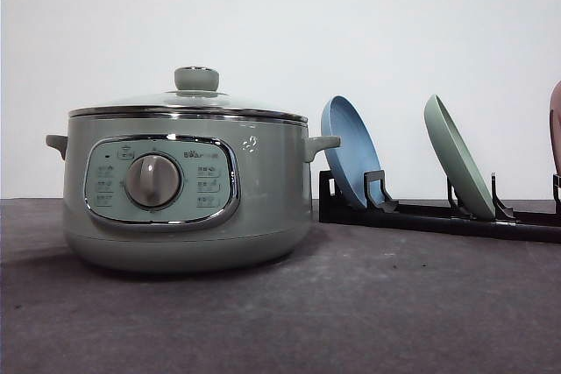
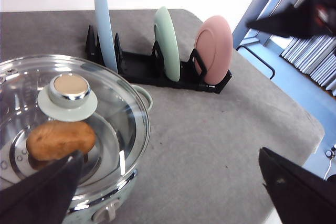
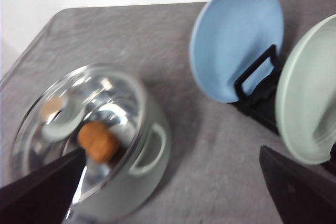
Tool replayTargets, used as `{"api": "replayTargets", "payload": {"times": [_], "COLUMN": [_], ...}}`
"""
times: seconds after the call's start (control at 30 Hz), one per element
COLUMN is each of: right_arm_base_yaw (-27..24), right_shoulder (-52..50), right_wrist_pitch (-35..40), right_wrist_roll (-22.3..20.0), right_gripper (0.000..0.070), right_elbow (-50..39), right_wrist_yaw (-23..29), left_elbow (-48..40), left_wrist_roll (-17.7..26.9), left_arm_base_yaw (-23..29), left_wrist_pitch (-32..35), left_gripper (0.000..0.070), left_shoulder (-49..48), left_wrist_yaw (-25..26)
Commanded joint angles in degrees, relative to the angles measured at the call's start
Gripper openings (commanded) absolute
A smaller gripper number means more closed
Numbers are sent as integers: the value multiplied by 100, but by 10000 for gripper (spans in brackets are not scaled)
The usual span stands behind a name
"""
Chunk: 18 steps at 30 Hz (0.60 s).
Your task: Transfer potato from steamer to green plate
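The pale green steamer (image 1: 184, 190) stands on the left of the grey table with its glass lid (image 2: 68, 124) on. Through the lid I see the orange-brown potato (image 2: 60, 140) lying inside, also visible as potato (image 3: 97, 141) in the blurred right wrist view. The green plate (image 1: 460, 159) stands on edge in a black rack (image 1: 438, 215) to the right of the steamer. My left gripper (image 2: 169, 153) hovers open above the steamer's right side. My right gripper (image 3: 172, 149) hangs open high up on the right, past the green plate (image 3: 310, 93). Neither holds anything.
A blue plate (image 1: 351, 151) stands in the rack nearest the steamer, and a pink plate (image 2: 214, 48) beyond the green plate (image 2: 167, 43). The table's right edge (image 2: 294, 103) lies just past the rack. A dark arm part (image 2: 294, 19) hangs above that side.
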Motion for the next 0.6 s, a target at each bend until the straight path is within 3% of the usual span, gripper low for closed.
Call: {"api": "replayTargets", "payload": {"times": [0.0, 0.3, 0.57], "right_arm_base_yaw": [-66, -378, -593], "right_shoulder": [455, 2249, 3102], "right_wrist_pitch": [7, -275, -208], "right_wrist_roll": [199, 221, 346], "right_gripper": [700, 700, 700], "right_elbow": [411, 1945, 2282], "right_wrist_yaw": [-41, -136, 69], "left_elbow": [122, 122, 122], "left_wrist_roll": [184, 317, 348], "left_arm_base_yaw": [-22, -22, -22], "left_wrist_pitch": [-24, -156, -169], "left_gripper": [700, 700, 700], "left_shoulder": [42, 42, 42], "left_wrist_yaw": [11, 11, 11]}}
